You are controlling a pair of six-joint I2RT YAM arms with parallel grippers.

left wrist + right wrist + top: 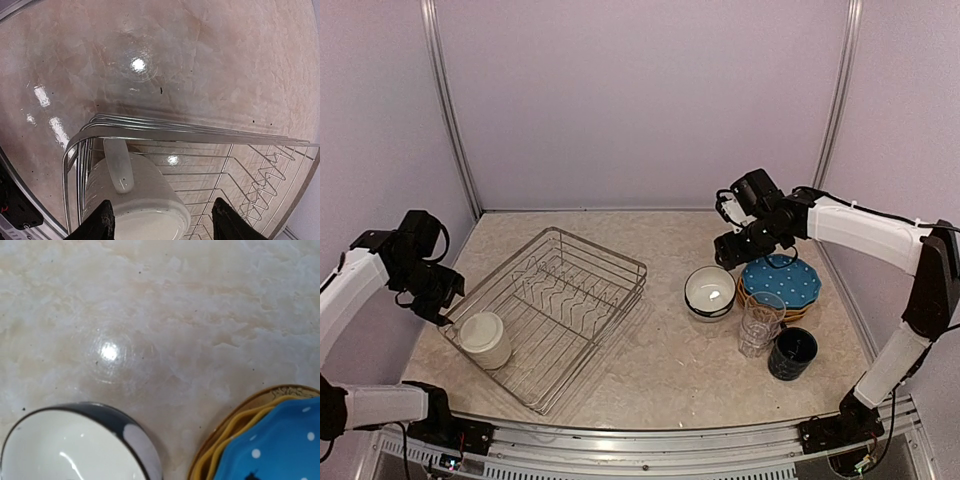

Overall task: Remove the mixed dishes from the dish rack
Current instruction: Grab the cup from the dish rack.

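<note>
I'd centre the left gripper [165, 222], jaws apart and straddling the cream mug [145, 200] in the dish rack's [190, 135] near-left corner, so both pads land clear of its handle before squeezing (the right gripper [738, 245] is open).

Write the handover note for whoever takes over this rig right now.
Left gripper: open, jaws above and beside the cream mug, which sits in the near-left corner of the dish rack. No grip yet.
Right gripper: above the bowl and the plate stack, nothing visibly held. It is open.
Done: bowl, plate stack, clear glasses and navy mug stand on the table to the right of the rack.
Left: take out the cream mug, the only dish in the rack.
</note>
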